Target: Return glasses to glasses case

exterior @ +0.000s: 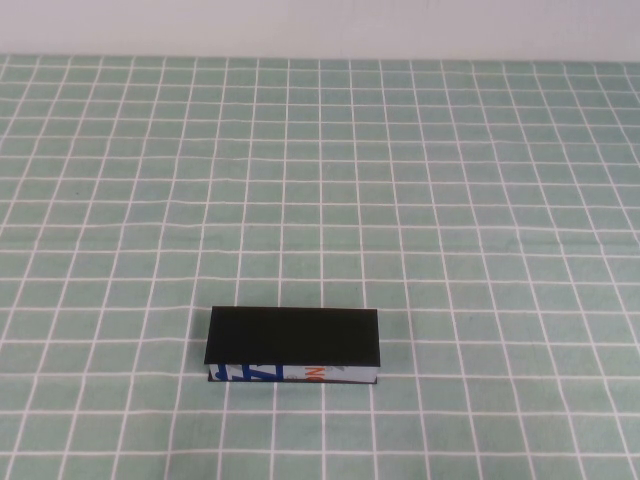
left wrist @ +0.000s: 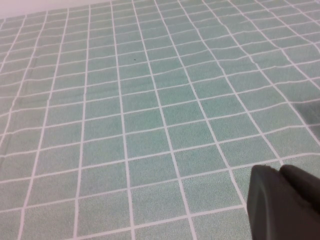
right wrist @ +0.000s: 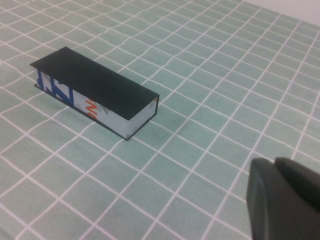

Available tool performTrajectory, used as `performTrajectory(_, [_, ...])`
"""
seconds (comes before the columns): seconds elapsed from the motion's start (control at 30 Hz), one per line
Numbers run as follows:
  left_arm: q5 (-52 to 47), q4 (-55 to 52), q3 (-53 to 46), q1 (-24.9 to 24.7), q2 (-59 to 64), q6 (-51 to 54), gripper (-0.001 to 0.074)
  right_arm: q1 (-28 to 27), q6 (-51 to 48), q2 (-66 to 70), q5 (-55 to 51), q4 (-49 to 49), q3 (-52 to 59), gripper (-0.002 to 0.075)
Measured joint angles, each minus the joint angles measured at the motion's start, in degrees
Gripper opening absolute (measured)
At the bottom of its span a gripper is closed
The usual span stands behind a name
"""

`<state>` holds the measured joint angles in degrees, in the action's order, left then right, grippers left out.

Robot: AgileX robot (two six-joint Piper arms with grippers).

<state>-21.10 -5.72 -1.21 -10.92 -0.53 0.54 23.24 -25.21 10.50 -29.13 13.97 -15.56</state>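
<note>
One closed glasses case (exterior: 294,346) lies low and centre-left in the high view, black lid up, on a green checked tablecloth (exterior: 450,200); no glasses are visible anywhere. Neither arm appears in that view; the left gripper (left wrist: 285,202) and right gripper (right wrist: 282,200) show only at the lower right corner of their wrist views; both are shut and empty. Judging by this, the task looks finished or unstarted; any next move needs the lid lifted.

closed glasses case (exterior: 294,347) sole obstacle, checked cloth (exterior: 450,200) open all around
</note>
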Motion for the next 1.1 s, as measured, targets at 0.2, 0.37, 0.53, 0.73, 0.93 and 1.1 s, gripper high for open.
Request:
performTrajectory(0.2, [0.0,0.0,0.0,0.0,0.0,0.0,-0.0002,0.0,0.0,0.0,0.0,0.0,0.0,-0.0011])
performTrajectory(0.37, [0.0,-0.1,0.0,0.0,0.0,0.0,-0.0002,-4.1,0.0,-1.4,-0.1,0.1,0.0,-0.0011])
performTrajectory(0.53, [0.0,-0.1,0.0,0.0,0.0,0.0,-0.0002,-13.6,0.0,-5.7,-0.2,0.1,0.0,-0.0011])
performTrajectory(0.73, [0.0,-0.1,0.0,0.0,-0.1,0.0,-0.0002,-23.4,0.0,-11.1,-0.4,0.1,0.6,-0.0011])
performTrajectory(0.93, [0.0,-0.1,0.0,0.0,-0.1,0.0,-0.0002,-26.1,0.2,-11.3,8.9,5.1,9.7,-0.0011])
performTrajectory(1.1, [0.0,-0.1,0.0,0.0,-0.1,0.0,-0.0002,-26.2,0.2,-11.3,14.4,11.5,16.9,-0.0011])
